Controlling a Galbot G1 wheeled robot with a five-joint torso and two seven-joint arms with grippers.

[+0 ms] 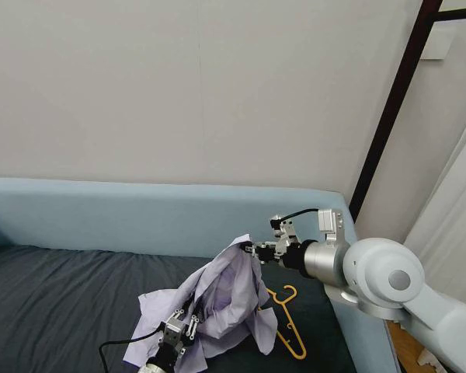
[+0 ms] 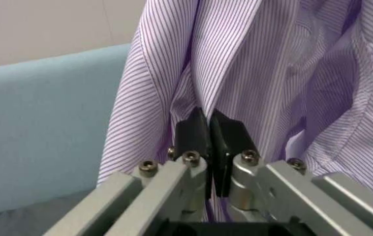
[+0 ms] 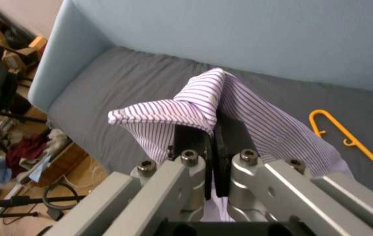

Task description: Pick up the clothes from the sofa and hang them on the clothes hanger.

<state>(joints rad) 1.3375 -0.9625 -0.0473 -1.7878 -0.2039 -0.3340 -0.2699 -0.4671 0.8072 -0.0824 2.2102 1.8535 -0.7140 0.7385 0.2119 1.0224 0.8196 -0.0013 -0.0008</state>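
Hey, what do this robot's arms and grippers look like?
The right arm is smooth white with rounded joints and a grey disc cap, narrowing to a silver wrist cylinder with a black cable looping over it. The right gripper and left gripper match: bare grey metal linkages with screws, ending in black jaws. Another black cable trails from the left one.

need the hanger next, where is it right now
In the head view the orange hanger lies flat on the dark sofa seat at the robot's right, just right of the striped shirt the right gripper holds up.
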